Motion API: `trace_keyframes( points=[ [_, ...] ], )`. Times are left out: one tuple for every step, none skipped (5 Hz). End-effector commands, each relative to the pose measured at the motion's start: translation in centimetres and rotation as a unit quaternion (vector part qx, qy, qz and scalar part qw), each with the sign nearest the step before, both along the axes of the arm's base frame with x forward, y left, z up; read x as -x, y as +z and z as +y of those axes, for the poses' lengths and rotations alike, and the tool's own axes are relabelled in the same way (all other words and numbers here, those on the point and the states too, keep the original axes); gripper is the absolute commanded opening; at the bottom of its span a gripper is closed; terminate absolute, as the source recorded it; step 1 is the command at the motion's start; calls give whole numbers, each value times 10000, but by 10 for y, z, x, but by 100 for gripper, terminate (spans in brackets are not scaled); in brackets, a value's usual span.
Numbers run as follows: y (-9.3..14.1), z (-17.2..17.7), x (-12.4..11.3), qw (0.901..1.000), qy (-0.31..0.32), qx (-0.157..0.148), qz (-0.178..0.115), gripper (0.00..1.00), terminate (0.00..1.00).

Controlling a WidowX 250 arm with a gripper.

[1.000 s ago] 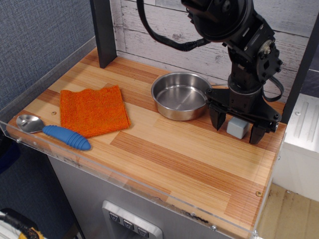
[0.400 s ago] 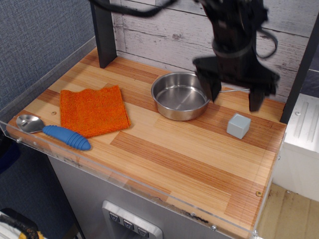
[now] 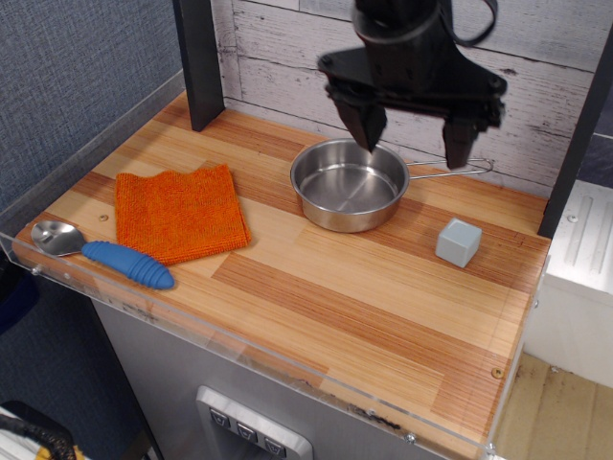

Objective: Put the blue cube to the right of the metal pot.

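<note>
Observation.image: metal pot [image 3: 348,184] handle pointing right.

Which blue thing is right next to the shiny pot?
The blue cube, the small pale grey-blue block just right of the metal pot. The other blue thing, the bright blue spoon, lies far off at the table's left edge.

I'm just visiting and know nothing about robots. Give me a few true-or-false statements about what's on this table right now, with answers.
1. The blue cube sits inside the metal pot. False: it rests on the table, right of the pot.
2. The gripper is open and holds nothing. True.
3. The spoon lies on the orange cloth. False: it lies on the table, beside the cloth's front edge.
4. The pot is empty. True.
</note>
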State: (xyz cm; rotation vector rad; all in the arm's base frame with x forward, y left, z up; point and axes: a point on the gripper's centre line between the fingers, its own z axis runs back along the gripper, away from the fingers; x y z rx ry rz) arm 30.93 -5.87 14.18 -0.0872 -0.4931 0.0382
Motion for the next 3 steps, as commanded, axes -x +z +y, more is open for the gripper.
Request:
trace_keyframes(
  points=[
    [10, 0, 12, 9999, 10, 7, -168, 100, 0],
    [10, 0, 12, 9999, 10, 7, -168, 100, 0],
    [10, 0, 12, 9999, 10, 7, -168, 100, 100]
  ],
)
